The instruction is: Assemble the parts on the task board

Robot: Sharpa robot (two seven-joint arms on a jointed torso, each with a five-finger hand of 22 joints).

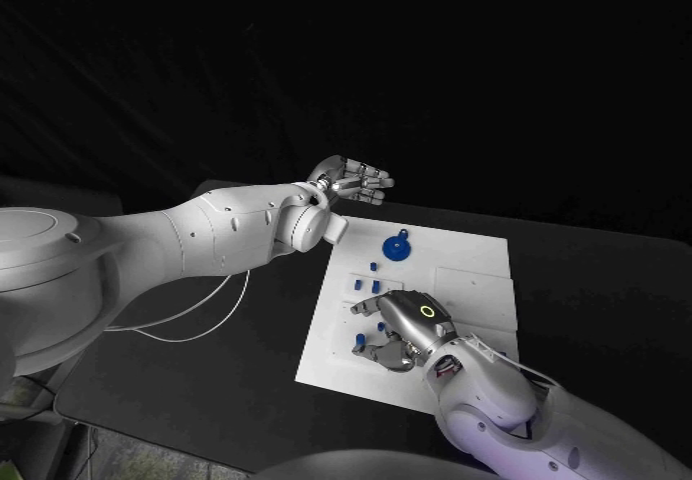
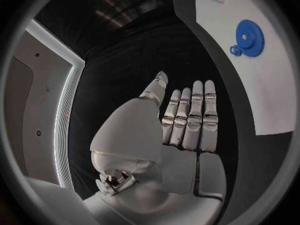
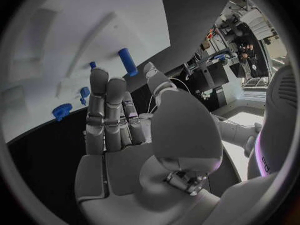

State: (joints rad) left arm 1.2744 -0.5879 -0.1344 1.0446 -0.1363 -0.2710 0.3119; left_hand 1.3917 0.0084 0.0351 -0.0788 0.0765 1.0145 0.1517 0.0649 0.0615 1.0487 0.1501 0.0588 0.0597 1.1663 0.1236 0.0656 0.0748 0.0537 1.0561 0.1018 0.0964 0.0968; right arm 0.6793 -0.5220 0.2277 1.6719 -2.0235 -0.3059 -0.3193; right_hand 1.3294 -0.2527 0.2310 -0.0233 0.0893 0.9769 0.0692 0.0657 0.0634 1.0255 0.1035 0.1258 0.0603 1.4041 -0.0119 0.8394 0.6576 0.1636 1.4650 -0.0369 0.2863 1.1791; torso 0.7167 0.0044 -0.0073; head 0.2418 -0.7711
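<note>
parts [image 1: 362, 287] lie on the white board [image 1: 476, 275] in the middle of the black table [image 1: 606, 280]. right hand [image 1: 404, 325] hovers over the near left pieces, fingers apart, holding nothing. left hand [image 1: 353, 182] waits beyond the far left corner, flat and empty. i judge a pick is next; it needs a fine pinch. no writing is readable.

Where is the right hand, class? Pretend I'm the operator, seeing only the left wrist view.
Observer: In the head view, the right hand is over the near left part of the task board.
Operator: Is it holding a part?
Observer: No. The right wrist view shows its fingers bare, with a blue peg on the board beyond them.
</note>
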